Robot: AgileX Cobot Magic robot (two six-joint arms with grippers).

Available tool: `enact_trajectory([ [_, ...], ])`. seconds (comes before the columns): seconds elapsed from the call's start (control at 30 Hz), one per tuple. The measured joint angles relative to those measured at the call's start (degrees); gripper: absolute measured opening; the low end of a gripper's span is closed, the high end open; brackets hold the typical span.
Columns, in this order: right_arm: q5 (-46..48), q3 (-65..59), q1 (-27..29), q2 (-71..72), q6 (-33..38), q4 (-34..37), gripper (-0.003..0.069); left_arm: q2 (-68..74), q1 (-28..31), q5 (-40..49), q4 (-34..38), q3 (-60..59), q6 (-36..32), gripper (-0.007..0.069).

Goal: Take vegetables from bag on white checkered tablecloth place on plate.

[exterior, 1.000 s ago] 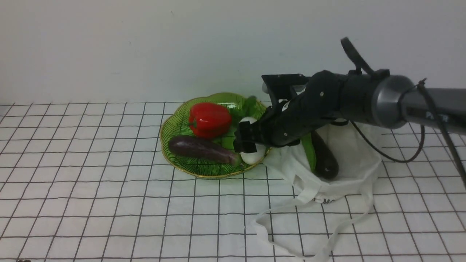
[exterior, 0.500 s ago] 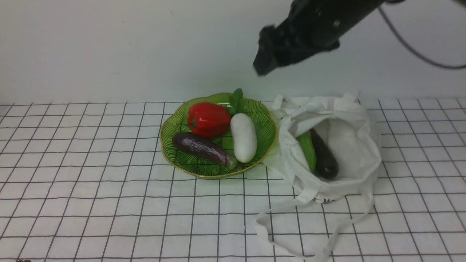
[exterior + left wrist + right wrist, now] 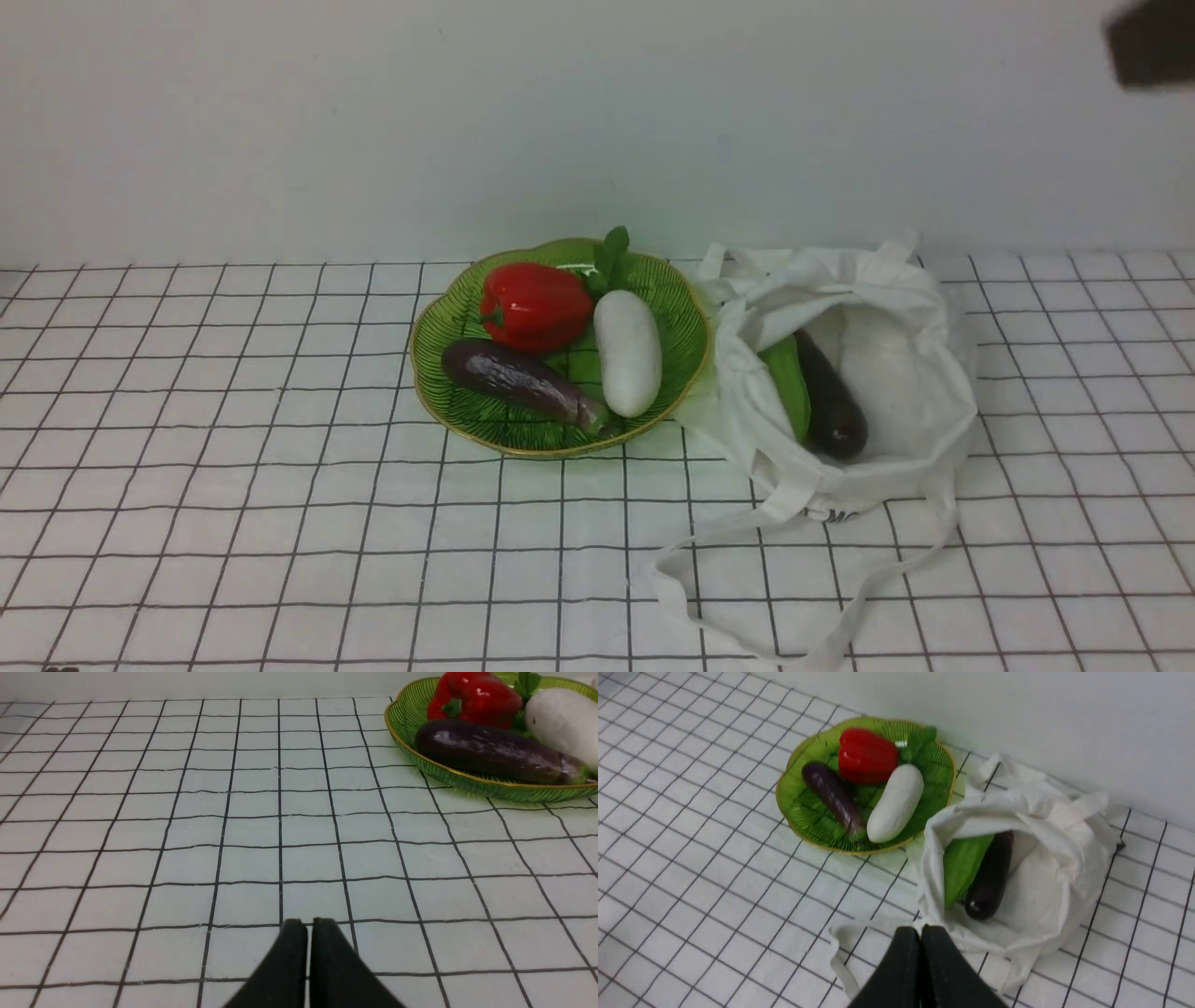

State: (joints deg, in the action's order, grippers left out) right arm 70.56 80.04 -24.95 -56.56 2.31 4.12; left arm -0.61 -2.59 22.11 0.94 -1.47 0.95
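The green plate (image 3: 446,322) on the white checkered tablecloth (image 3: 233,467) holds a white oblong vegetable (image 3: 627,352), a purple aubergine (image 3: 523,381) and a red pepper (image 3: 536,305). To its right lies the open white bag (image 3: 901,308), with a long green vegetable (image 3: 789,387) and a dark aubergine (image 3: 831,401) inside. My right gripper (image 3: 920,933) is shut and empty, high above the bag's (image 3: 1045,882) near edge; in the front view only a dark blur (image 3: 1148,42) of it shows. My left gripper (image 3: 308,926) is shut and empty, low over the cloth, well left of the plate (image 3: 402,723).
The bag's long straps (image 3: 747,541) trail forward over the cloth toward the front edge. A pale wall stands close behind the plate and the bag.
The right gripper let go of the white vegetable on the plate, rose and swung away to the upper right, and its jaws shut. The white vegetable stays on the plate.
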Motion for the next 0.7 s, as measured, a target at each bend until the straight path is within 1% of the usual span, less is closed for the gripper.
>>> enact_trajectory([
  [0.07,-7.3,-12.2,0.0,9.2,-0.1,0.0,-0.0014,0.0,0.0,0.0,0.0,0.0,0.0,-0.0008],
  [0.17,-24.3,-30.3,0.0,21.5,-0.2,0.0,-0.0014,0.0,0.0,0.0,0.0,0.0,0.0,-0.0008],
  [0.2,-28.5,-36.3,0.0,24.6,-0.2,0.0,-0.0014,0.0,0.0,0.0,0.0,0.0,0.0,-0.0008],
  [0.23,-31.3,-38.5,0.0,26.6,-0.2,0.0,-0.0014,0.0,0.0,0.0,0.0,0.0,0.0,-0.0008],
  [0.27,-31.3,-38.5,0.0,26.6,-0.2,0.0,-0.0014,0.0,0.0,0.0,0.0,0.0,0.0,-0.0008],
  [0.33,-42.4,-52.0,0.0,34.7,-0.2,0.1,-0.0014,0.0,0.0,0.0,0.0,0.0,0.0,-0.0008],
  [0.5,-49.9,-59.5,0.0,38.4,-0.2,0.2,-0.0014,0.0,0.0,0.0,0.0,0.0,0.0,-0.0008],
  [0.7,-50.2,-60.4,0.0,38.6,-0.2,0.2,-0.0014,0.0,0.0,0.0,0.0,0.0,0.0,-0.0008],
])
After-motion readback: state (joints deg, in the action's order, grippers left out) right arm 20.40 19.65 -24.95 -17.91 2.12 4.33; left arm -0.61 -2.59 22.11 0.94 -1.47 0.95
